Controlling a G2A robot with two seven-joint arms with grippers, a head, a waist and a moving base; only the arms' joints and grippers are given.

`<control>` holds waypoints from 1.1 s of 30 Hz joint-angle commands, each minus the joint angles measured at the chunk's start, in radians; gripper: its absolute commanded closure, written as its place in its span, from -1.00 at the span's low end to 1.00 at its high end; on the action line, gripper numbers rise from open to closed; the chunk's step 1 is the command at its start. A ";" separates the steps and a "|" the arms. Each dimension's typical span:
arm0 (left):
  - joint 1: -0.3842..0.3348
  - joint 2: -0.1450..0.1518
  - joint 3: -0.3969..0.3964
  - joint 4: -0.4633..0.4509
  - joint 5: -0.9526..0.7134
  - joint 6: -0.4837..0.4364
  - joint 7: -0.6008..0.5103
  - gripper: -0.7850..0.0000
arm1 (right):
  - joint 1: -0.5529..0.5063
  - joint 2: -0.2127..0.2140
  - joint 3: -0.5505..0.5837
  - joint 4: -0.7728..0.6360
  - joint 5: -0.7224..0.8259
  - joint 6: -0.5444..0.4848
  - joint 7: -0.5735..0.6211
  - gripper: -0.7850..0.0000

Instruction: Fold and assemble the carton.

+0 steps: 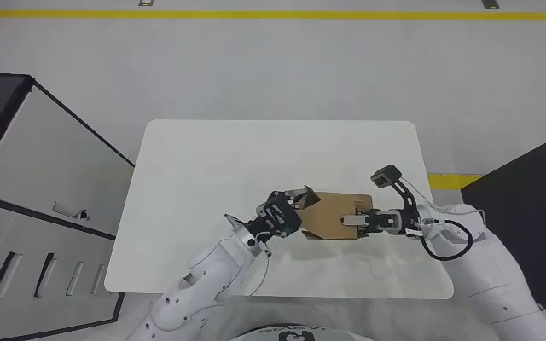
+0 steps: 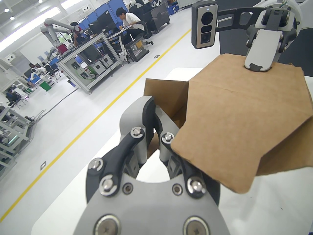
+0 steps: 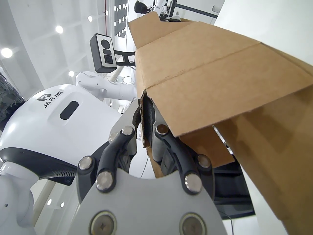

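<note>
Gripping a brown corrugated cardboard carton from opposite ends, the two arms are holding it over the near right part of the white rectangular bench; whether its lower edge is touching the surface is not possible to tell. The left pincer is pressing its fingers together on one cardboard edge, and the right pincer is pinching a thin wall edge at the far end. Judging by the creased panels and the hollow showing between them, the carton is only partly opening into shape: a broad angled flap is hanging loose and untucked, so squaring the body and closing the flaps are looking like the remaining work. Counting: one carton, two pincers, one bench
</note>
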 commanded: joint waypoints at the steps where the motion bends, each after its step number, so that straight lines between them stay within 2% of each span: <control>1: 0.001 0.001 -0.001 -0.001 0.003 0.000 0.000 1.00 | 0.000 0.001 0.000 0.002 -0.001 -0.003 -0.003 1.00; 33: 0.010 0.006 0.006 -0.005 0.035 -0.011 -0.013 1.00 | 0.000 0.010 -0.032 0.005 -0.040 0.015 0.015 1.00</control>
